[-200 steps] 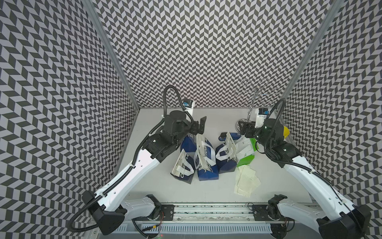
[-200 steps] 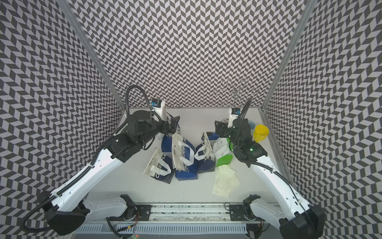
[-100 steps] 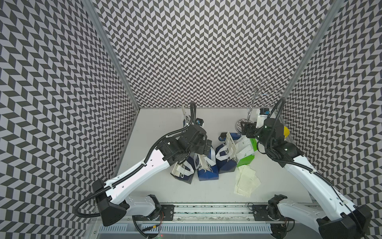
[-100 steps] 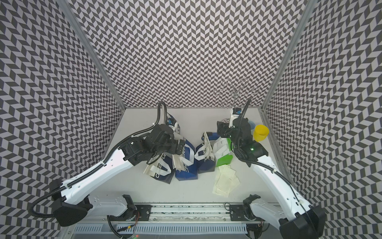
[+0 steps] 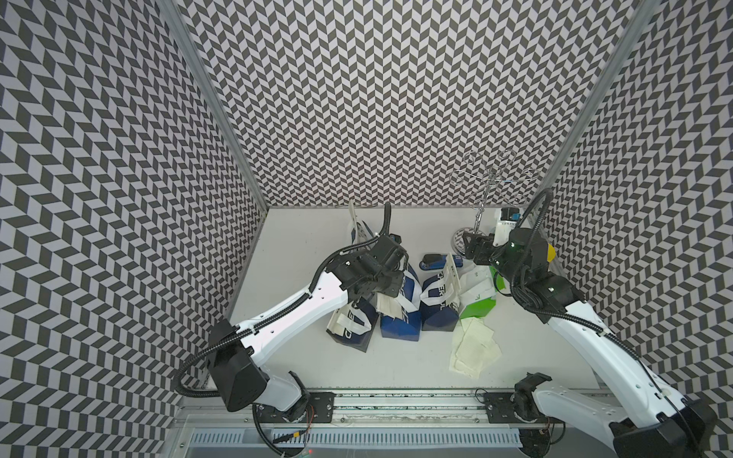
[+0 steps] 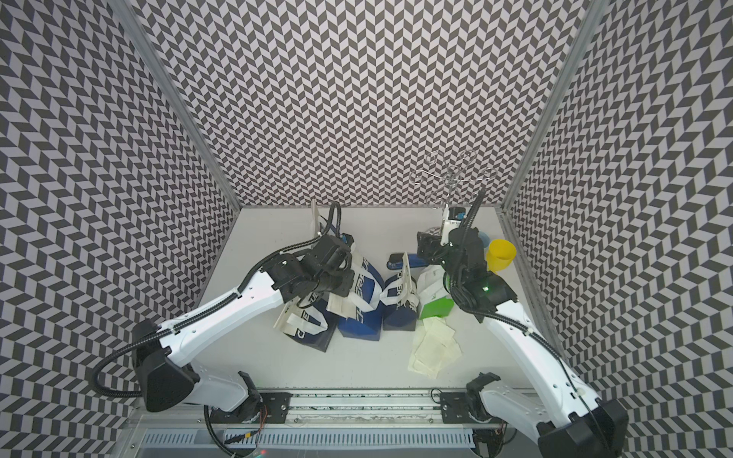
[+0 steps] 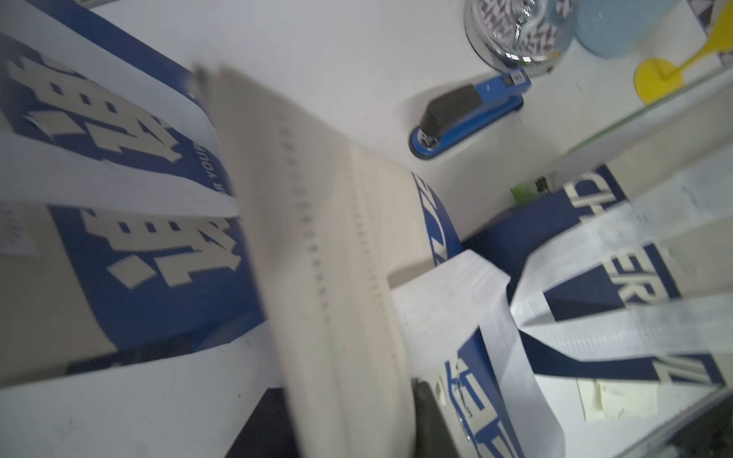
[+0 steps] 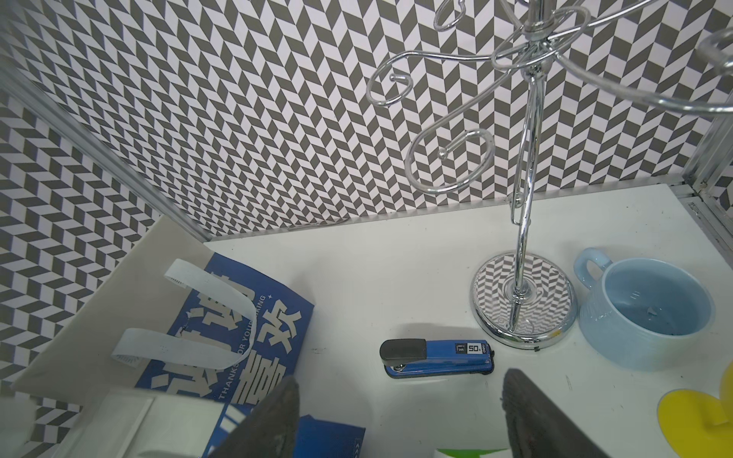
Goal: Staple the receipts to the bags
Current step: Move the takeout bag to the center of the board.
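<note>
The receipts (image 5: 474,349) lie in a loose pale heap on the white desk (image 5: 301,253), toward its front edge, just in front of the green bag (image 5: 478,311). Black-and-white zigzag walls (image 5: 357,99) close the desk in on three sides. The blue bags (image 5: 400,321) lean together mid-desk, white handles flopped over them; one more stands nearer the back wall. A cream slip (image 5: 388,308) rests at the top of the middle bag, right under the end of the left arm (image 5: 301,313). The left jaws are closed, though what they pinch I cannot make out. The right arm (image 5: 587,337) reaches in beside a blue stapler (image 8: 436,357); the right jaws stand wide apart, holding nothing. Nearby are a chrome rack (image 8: 523,301), a pale blue mug (image 8: 650,313) with dark specks inside, and a yellow cup (image 6: 501,253).
</note>
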You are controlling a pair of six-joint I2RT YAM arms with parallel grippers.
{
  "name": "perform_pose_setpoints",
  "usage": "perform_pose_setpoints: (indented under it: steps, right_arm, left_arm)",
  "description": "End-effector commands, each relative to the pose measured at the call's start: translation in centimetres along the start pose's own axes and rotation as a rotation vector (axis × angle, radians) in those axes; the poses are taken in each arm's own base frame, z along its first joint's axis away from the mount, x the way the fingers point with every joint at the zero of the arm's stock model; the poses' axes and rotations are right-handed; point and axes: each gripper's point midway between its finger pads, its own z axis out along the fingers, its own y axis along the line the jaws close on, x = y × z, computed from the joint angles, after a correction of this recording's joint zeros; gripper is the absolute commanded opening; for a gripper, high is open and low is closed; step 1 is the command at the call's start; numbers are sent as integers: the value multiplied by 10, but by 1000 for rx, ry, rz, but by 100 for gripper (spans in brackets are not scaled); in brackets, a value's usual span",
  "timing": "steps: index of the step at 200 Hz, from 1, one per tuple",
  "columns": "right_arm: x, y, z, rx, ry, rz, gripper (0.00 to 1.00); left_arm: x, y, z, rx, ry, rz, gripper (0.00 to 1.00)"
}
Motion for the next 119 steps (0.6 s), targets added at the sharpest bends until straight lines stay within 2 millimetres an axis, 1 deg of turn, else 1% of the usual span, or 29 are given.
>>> perform_pose_setpoints:
  steps: [1,9,17,29,42,54,57,63,67,73,76,84,91,94,104,110,119]
  right_arm:
    - [-9,1,-4,-5,-39,8,79]
    - [-10,0,-3,1,-39,12,79]
    - [-9,-1,-1,5,-34,15,79]
    - [-9,-2,1,8,-27,23,79]
    - [-10,-2,2,12,-26,29,79]
    - [-13,-2,1,12,-32,27,79]
    - [-15,-2,0,13,-35,29,79]
    - [-17,-2,-1,12,-37,24,79]
    - [-18,-1,-2,11,-40,21,79]
    - [-20,-2,-3,14,-44,19,79]
    - [-21,-2,-4,16,-46,20,79]
    - [-24,-3,-6,21,-52,16,79]
    - [-27,-6,-9,34,-60,13,79]
    - [-28,-7,-10,42,-63,12,79]
    - [-34,-11,-14,63,-77,13,80]
    - [-37,-14,-17,74,-87,12,80]
    - [-43,-17,-22,85,-106,13,80]
  left_arm:
    - [-46,44,12,-134,-106,-10,3]
    - [-62,59,16,-165,-137,-27,0]
    - [-78,72,19,-192,-169,-44,0]
    - [-100,83,27,-206,-211,-44,0]
    - [-120,92,39,-236,-233,-33,0]
    - [-133,93,53,-251,-230,0,0]
    - [-136,92,56,-251,-230,9,2]
    - [-142,90,61,-246,-232,18,9]
    - [-145,89,65,-243,-231,19,17]
    - [-148,87,68,-234,-229,19,36]
    - [-150,85,70,-227,-228,16,43]
    - [-158,81,68,-204,-240,5,56]
    - [-164,75,62,-180,-260,-6,70]
    - [-167,72,58,-166,-273,-7,74]
    - [-178,59,40,-134,-325,-2,81]
    - [-184,51,25,-125,-366,12,87]
    - [-191,36,1,-120,-426,46,92]
